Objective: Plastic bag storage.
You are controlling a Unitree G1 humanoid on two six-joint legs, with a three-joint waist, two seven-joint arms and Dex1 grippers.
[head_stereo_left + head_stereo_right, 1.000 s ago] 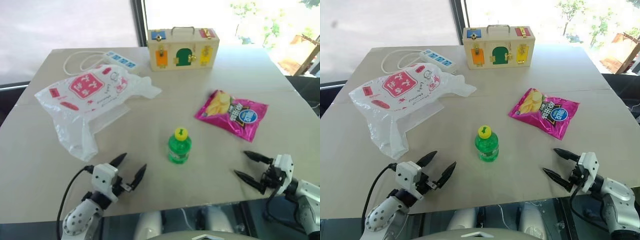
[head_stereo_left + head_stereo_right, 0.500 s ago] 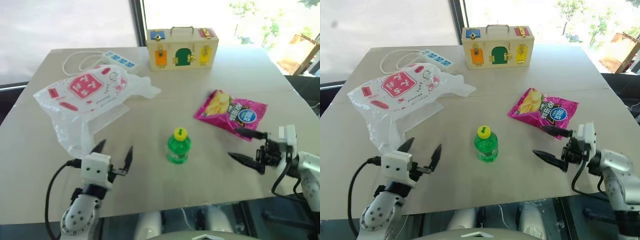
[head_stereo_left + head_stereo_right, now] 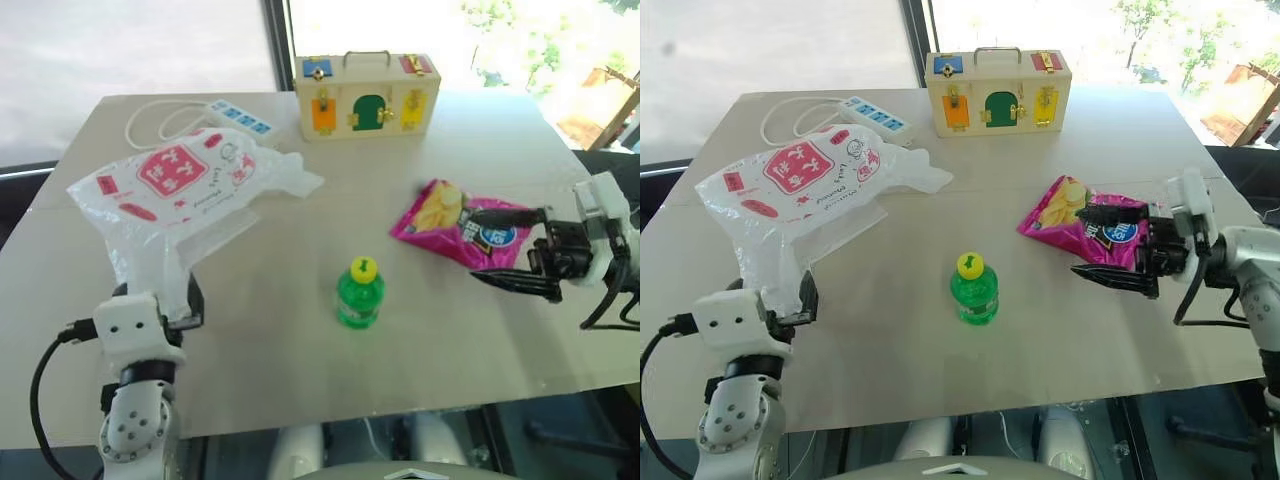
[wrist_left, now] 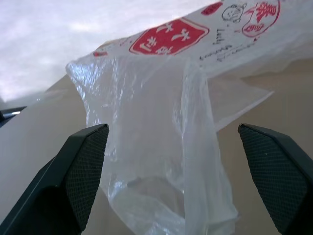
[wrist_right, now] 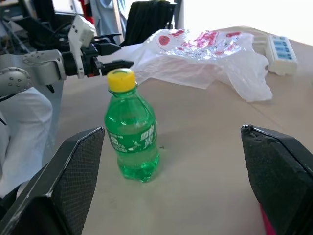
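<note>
A large crinkly translucent white plastic bag with red printed panels point(image 3: 175, 190) is seen lying flat on the far left part of the beige table point(image 3: 300, 330), its loose lower end trailing toward the table's near left edge. The left gripper point(image 4: 171, 161) is held directly before that loose end with its two black fingers point(image 4: 85, 161) spread wide; the crumpled film is seen between and just beyond them, though contact cannot be made out. The right gripper point(image 3: 1110, 245) is found well apart from the bag, on the right side above a shiny magenta crisp packet point(image 3: 1085, 225), pointing leftward with its fingers likewise spread and empty. A small green bottle with a yellow cap point(image 3: 360, 293) is placed upright between the two grippers. A wooden latch box point(image 3: 366, 96) and a white power strip point(image 3: 240, 117) are set at the far edge.
</note>
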